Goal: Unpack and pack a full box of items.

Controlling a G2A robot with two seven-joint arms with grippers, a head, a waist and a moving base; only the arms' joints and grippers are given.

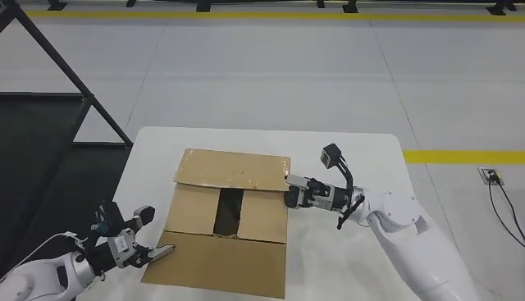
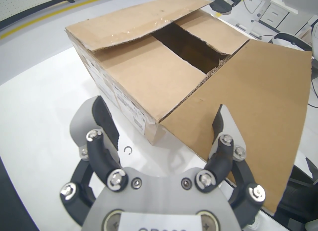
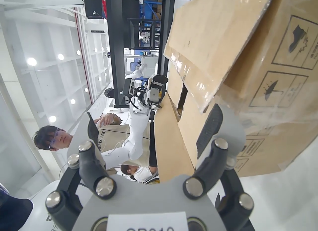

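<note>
A brown cardboard box (image 1: 264, 216) stands mid-table. Its far flap (image 1: 234, 170) is half raised and its near flap (image 1: 221, 265) is folded out toward the table's front edge. Two inner flaps lie flat with a dark gap (image 1: 230, 211) between them; what is inside is hidden. My left gripper (image 1: 152, 250) is open at the near flap's left corner. In the left wrist view, one finger (image 2: 222, 124) is over the flap (image 2: 248, 108) and the other finger (image 2: 104, 117) over the table. My right gripper (image 1: 289, 193) is open at the box's right side, with the far flap's corner (image 3: 202, 110) by one finger (image 3: 211, 124).
The white table (image 1: 353, 153) has bare room to the right of and behind the box. A small C-shaped clip (image 2: 127, 150) lies on the table near my left gripper. A black frame (image 1: 49, 96) stands off the table's left side.
</note>
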